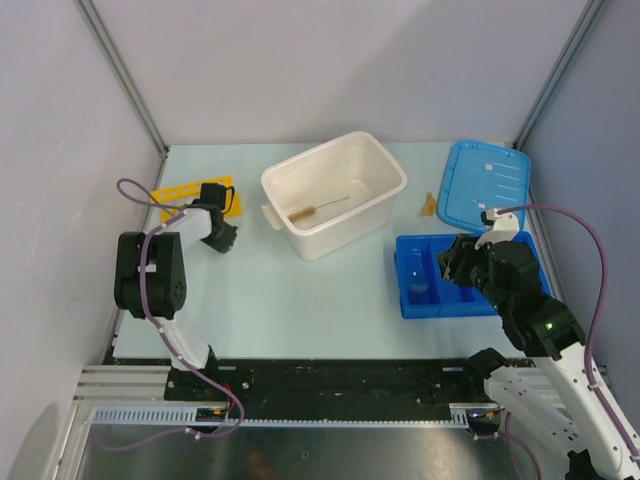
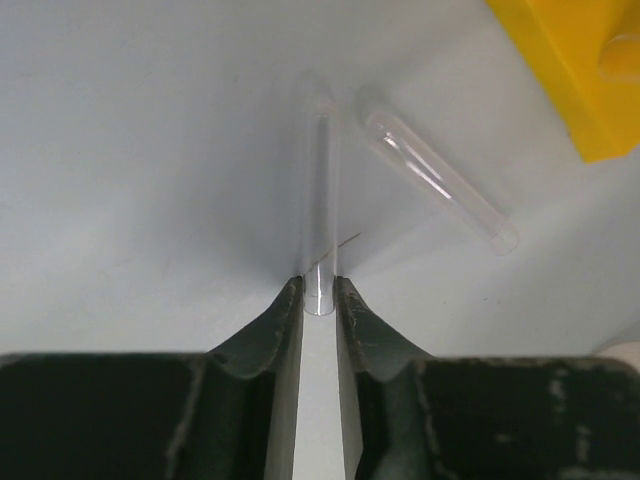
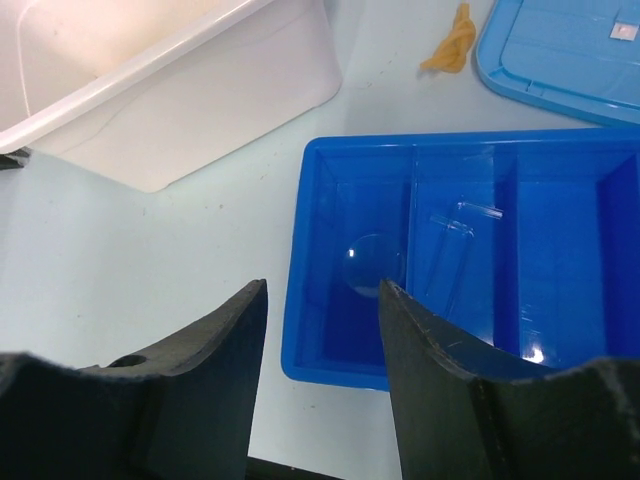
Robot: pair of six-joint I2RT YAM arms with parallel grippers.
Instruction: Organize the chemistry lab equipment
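Note:
My left gripper [image 2: 319,290] is shut on the near end of a short clear tube [image 2: 320,180] that points away over the table. A second clear tube [image 2: 440,185] lies beside it, and the yellow holed rack [image 2: 570,70] is just to the right. In the top view the left gripper [image 1: 222,238] is at the near edge of the rack [image 1: 180,193]. My right gripper [image 3: 322,300] is open and empty over the front left corner of the blue tray [image 3: 345,160]. The tray holds a clear round glass [image 3: 372,265] and clear tubes [image 3: 455,250]. The wire brush [image 1: 318,209] lies in the white tub [image 1: 385,195].
A tiny amber piece [image 1: 428,205] lies on the table between the tub and the blue lid [image 1: 487,183]. It also shows in the right wrist view [image 3: 450,45]. The blue tray [image 1: 410,300] sits at the right, in front of the lid.

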